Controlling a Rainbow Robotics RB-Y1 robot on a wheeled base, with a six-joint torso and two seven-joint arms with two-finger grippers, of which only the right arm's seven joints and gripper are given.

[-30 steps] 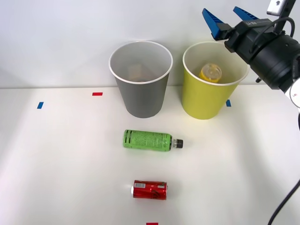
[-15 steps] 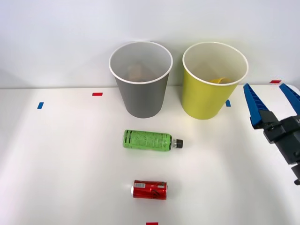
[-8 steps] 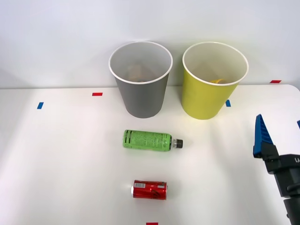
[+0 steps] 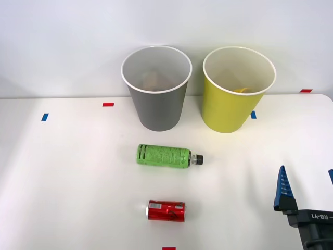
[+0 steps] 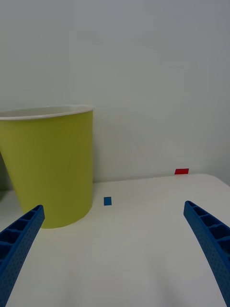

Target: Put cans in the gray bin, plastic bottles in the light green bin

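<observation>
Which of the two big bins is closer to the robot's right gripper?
The light green bin. It stands on the right gripper's side of the table, while the gray bin is further left.

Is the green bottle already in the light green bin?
No: the green bottle lies on its side on the table, in front of the gray bin.

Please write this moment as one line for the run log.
right gripper: open, empty, low right | green bottle: on table | red can: on table | light green bin: yellow item inside
</observation>
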